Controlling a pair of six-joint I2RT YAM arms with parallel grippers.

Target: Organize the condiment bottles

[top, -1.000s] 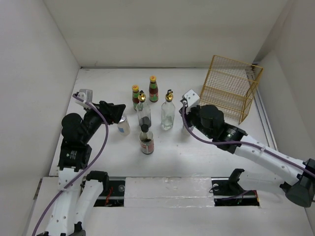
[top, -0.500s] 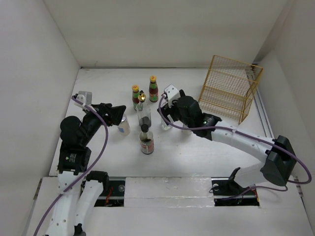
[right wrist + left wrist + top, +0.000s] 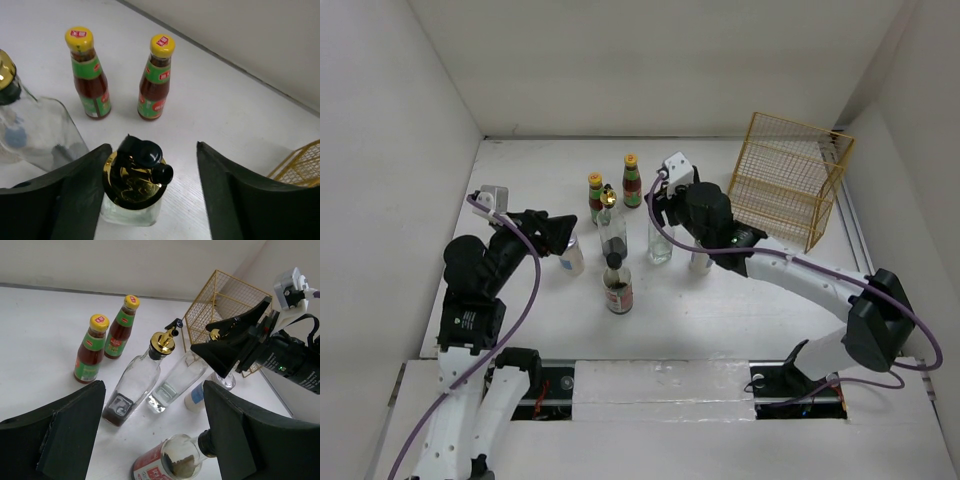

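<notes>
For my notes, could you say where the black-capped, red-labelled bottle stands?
Top view: the black-capped bottle stands left of centre, closest to the table's near edge, in front of the left gold-capped clear bottle.

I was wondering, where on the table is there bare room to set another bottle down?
Bare table runs along the near edge, in front of the black-capped bottle, and at the far left, beside the red-sauce bottles. The middle, around the gold-spouted glass bottle, is crowded; the yellow wire rack fills the far right.

Clear glass bottle [image 3: 131, 216], glossy gold cap [image 3: 125, 184]
</notes>
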